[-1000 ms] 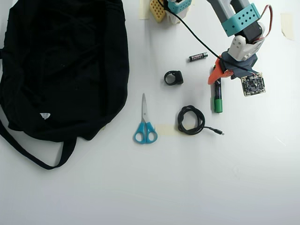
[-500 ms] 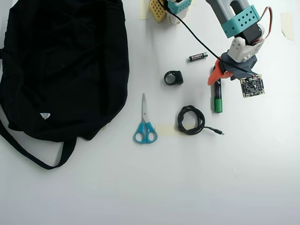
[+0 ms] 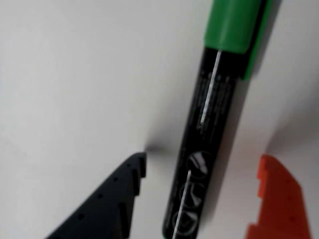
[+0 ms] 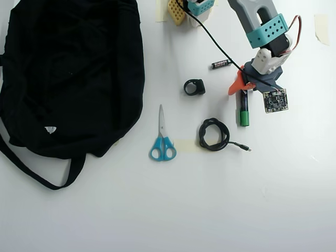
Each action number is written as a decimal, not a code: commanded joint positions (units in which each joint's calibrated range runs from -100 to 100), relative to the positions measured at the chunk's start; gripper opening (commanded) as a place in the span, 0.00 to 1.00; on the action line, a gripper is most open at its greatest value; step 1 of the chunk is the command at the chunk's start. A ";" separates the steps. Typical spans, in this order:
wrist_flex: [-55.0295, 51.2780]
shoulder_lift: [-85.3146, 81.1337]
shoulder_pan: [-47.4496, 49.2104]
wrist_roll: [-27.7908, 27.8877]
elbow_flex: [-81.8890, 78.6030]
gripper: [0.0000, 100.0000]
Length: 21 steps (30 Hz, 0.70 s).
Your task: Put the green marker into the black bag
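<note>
**Claw open around the green marker**

Lying flat on the white table [image 4: 294, 199]: the green marker [image 4: 243, 109], far to the right of the black bag [image 4: 68, 73] in the overhead view, not touching it. Black body, green cap, cap end pointing down in that view. Up close in the wrist view, the same marker [image 3: 209, 129] with white print on the black part and the green cap at the top of the picture.

Sitting right over the marker's black end: the gripper [image 4: 242, 90]. Spread apart, not squeezing. In the wrist view [image 3: 199, 199], a dark finger [image 3: 107, 204] on the left of the marker and an orange finger [image 3: 276, 199] on the right, with white table showing on both sides of the marker. No touch to be seen there.

Between the bag and the marker in the overhead view: blue scissors [image 4: 162, 140], a small black ring [image 4: 194, 86], and a coiled black cable [image 4: 214, 134] just left of the marker's cap. A little battery [image 4: 221, 64] up above the ring, near the arm [image 4: 262, 26].

Bag big and soft, strap [image 4: 37, 173] hanging off its lower edge, small white tag [image 4: 50, 129] on the cloth.
</note>
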State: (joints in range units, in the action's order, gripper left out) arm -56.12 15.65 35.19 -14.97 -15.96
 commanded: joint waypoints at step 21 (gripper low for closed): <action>1.34 3.77 -1.91 -0.29 3.65 0.28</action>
State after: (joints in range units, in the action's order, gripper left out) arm -55.86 19.22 33.06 -15.16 -13.36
